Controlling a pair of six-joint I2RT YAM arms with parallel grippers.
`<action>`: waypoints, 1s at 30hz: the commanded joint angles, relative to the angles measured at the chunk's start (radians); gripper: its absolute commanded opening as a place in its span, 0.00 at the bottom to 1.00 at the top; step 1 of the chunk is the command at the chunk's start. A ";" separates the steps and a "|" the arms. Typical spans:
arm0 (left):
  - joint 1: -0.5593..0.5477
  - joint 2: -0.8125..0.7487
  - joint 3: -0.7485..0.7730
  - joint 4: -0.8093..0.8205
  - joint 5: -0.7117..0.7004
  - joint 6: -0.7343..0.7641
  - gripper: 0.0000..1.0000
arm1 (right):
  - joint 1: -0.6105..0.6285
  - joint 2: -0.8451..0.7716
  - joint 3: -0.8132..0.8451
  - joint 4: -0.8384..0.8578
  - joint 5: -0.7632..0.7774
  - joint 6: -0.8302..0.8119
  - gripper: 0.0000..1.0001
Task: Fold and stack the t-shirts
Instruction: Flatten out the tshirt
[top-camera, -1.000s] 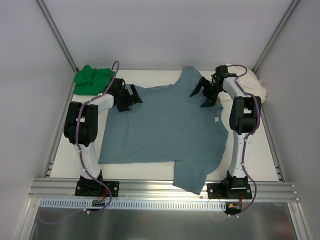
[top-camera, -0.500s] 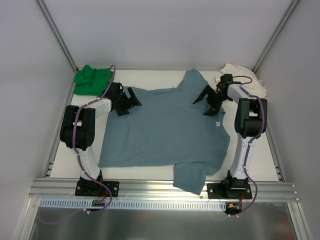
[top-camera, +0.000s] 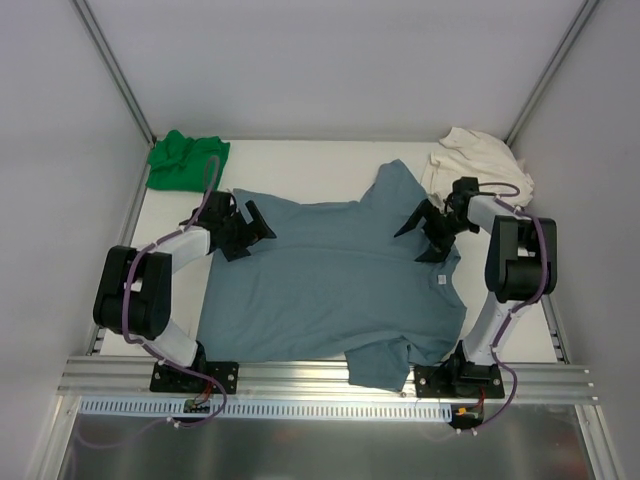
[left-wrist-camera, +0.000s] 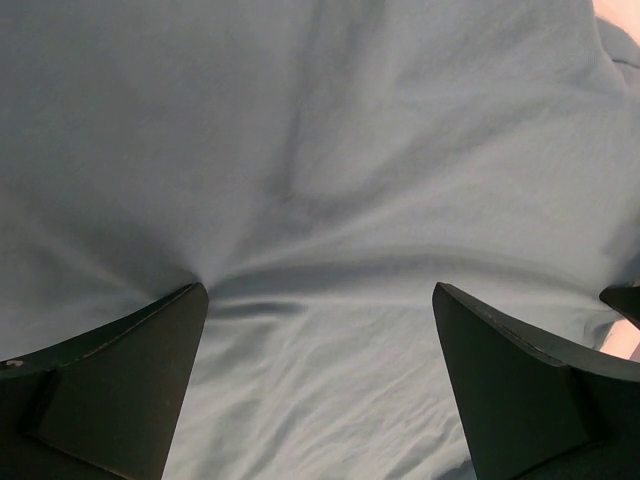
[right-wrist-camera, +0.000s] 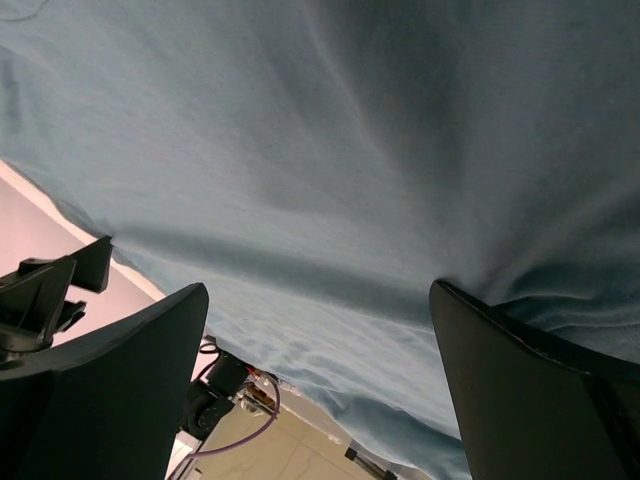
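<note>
Three in all — blue-grey tee (top-camera: 330, 280) overhangs near edge, green tee (top-camera: 185, 160), cream tee (top-camera: 480, 160) flank bare far table (top-camera: 320, 160) strip, left gripper (top-camera: 250, 232), right gripper (top-camera: 415, 240) — both splayed.

**Location type:** robotics laboratory test cell.

**Indicators:**
- A flat white desk (top-camera: 300, 165) is enclosed on three sides by plain white wall panels (top-camera: 330, 60).
- Bare aluminium corner posts (top-camera: 112, 68) join the panels.
- A white-and-black jointed left robot arm (top-camera: 135, 295) and a matching right robot arm (top-camera: 520, 265) are bolted to a grooved aluminium profile rail (top-camera: 320, 373) at the desk's near edge.
- Purple cables (top-camera: 211, 180) run along both arms.
- A white slotted cable duct (top-camera: 320, 407) lies just below the rail.
</note>
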 joint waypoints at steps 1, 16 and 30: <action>0.011 -0.104 -0.035 -0.025 -0.021 -0.002 0.99 | -0.017 -0.082 -0.051 -0.004 0.072 -0.041 1.00; 0.007 -0.480 0.116 -0.079 0.178 0.093 0.99 | -0.017 0.064 0.658 -0.099 0.032 -0.083 1.00; 0.000 -0.633 0.013 -0.079 0.316 0.163 0.99 | -0.052 0.610 1.097 0.180 -0.163 0.112 0.99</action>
